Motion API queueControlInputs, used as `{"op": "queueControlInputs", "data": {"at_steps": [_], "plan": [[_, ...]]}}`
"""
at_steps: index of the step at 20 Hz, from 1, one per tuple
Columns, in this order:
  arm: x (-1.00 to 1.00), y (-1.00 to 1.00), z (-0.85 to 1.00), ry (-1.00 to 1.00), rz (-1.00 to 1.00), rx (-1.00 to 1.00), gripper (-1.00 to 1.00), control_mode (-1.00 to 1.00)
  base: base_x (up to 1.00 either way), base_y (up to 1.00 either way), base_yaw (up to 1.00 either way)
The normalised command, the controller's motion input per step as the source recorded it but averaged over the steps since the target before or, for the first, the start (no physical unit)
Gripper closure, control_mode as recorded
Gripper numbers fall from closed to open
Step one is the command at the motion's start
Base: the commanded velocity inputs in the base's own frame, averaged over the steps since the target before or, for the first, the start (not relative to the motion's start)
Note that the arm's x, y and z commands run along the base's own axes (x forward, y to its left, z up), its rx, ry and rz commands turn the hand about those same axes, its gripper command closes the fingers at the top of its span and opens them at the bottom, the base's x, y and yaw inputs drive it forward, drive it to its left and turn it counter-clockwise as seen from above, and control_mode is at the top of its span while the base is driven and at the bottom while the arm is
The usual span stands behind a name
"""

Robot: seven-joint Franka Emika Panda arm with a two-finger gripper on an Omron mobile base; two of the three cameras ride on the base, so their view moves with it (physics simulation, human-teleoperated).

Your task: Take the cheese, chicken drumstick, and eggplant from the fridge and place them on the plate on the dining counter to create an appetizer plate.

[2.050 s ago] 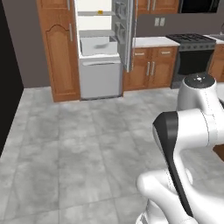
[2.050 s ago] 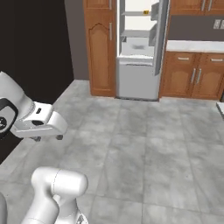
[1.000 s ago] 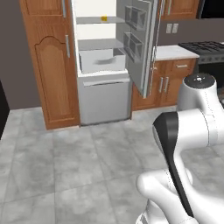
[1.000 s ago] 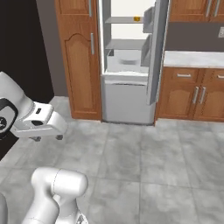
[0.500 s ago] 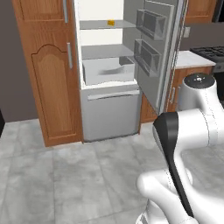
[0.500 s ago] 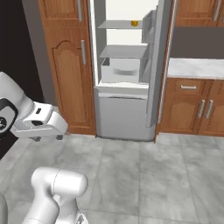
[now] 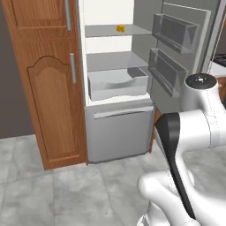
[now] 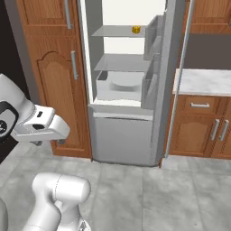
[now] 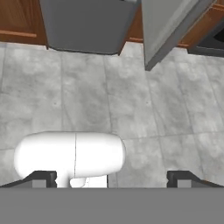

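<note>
Cupboard (image 7: 46, 84) at left, doors shut. Fridge (image 7: 115, 101) next, door swung wide so the shelves are reachable. Cheese (image 7: 120, 28) sits on the upper shelf, toward the back right. Drawer (image 7: 117, 84) below. Drumstick, eggplant: can't pick out. Gripper (image 9: 112, 178) faces the floor, jaws wide apart, empty, ready for a first pick.

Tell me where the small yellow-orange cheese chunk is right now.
The small yellow-orange cheese chunk sits on the top pale grey shelf inside the open grey-and-white fridge, toward the shelf's right end, above the wavy-fronted drawer; both base views show it.
</note>
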Motion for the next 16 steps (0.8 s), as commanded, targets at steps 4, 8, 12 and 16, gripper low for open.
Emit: {"op": "queueControlInputs", "data": {"at_steps": [4,8,12,16], "plan": [[0.00,0.00,0.00,0.00,0.00,0.00,-1.00,1.00,0.85,-0.29,-0.02],[0.00,0.00,0.00,0.00,0.00,0.00,-1.00,1.00,0.68,-0.42,-0.01],[0.00,0.00,0.00,0.00,0.00,0.00,-1.00,1.00,0.66,-0.40,0.00],[0.00,0.00,0.00,0.00,0.00,0.00,-1.00,1.00,0.69,-0.13,0.00]]}}
